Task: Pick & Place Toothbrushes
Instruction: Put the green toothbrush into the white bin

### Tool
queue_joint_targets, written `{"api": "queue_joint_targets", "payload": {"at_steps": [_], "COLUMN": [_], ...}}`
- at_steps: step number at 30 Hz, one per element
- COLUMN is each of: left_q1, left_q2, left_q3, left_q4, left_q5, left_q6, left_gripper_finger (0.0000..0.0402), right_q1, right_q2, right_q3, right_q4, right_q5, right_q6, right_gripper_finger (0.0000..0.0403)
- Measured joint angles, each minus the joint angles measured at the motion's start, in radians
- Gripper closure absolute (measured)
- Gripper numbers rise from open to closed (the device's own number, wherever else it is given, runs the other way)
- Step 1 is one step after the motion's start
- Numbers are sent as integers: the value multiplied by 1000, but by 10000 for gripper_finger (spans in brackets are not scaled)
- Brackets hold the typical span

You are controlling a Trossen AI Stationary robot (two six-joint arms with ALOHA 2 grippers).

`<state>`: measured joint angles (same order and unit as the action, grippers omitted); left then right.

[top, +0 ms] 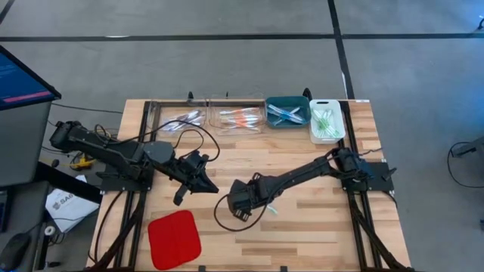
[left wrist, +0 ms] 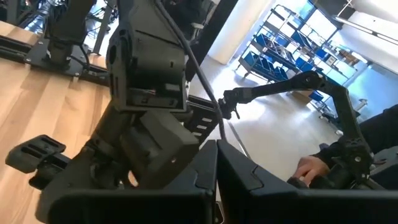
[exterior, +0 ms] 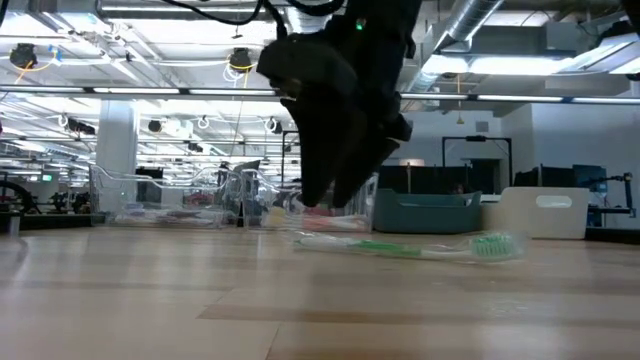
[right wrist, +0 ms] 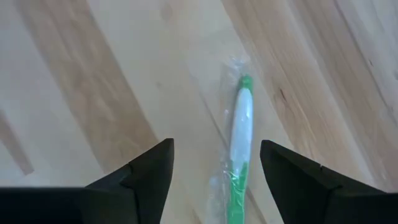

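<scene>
A green-and-white toothbrush [right wrist: 240,130] in a clear wrapper lies flat on the wooden table [top: 318,227]; it also shows in the low view [exterior: 420,246] and the high view [top: 270,209]. My right gripper [right wrist: 214,168] hangs open just above it, pointing steeply down. One finger stands on each side of the handle and neither touches it. In the high view this gripper [top: 240,205] is at the table's middle. My left gripper [top: 198,181] is shut and holds nothing, raised above the table left of centre. More toothbrushes lie in the bins at the far edge.
Along the far edge stand two clear bins [top: 179,119] [top: 240,119], a teal bin [top: 288,111] and a white bin [top: 327,121], each with toothbrushes inside. A flat red pad [top: 174,238] lies near the front left. Bare wood lies to the right of my right gripper.
</scene>
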<state>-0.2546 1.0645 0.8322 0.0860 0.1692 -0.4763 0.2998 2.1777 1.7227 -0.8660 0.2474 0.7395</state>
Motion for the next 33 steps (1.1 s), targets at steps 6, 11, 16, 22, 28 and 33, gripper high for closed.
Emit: {"api": "queue_joint_targets", "payload": {"at_steps": [6, 11, 16, 22, 28, 33], "left_q1": [0, 11, 58, 134, 158, 158], "left_q2": [0, 0, 0, 6, 6, 6], "left_q3": [0, 0, 0, 0, 0, 0], "left_q4": [0, 4, 17, 39, 44, 47], "left_q5": [0, 1, 0, -16, -20, -21], "left_q6": [-3, -21, -27, -28, -34, -37], "left_gripper_finger": [401, 401, 401, 401, 401, 401], "right_q1": [-9, 12, 15, -9, -14, -37], "right_q2": [0, 0, 0, -61, -162, -181], "right_q3": [-9, -8, -8, -143, -308, -356], "right_q4": [6, -24, -55, 11, 156, 223], "right_q5": [-8, -10, 7, -15, -57, -144], "right_q6": [22, 71, 12, -70, -61, -68], "right_gripper_finger": [168, 168, 168, 168, 168, 168]}}
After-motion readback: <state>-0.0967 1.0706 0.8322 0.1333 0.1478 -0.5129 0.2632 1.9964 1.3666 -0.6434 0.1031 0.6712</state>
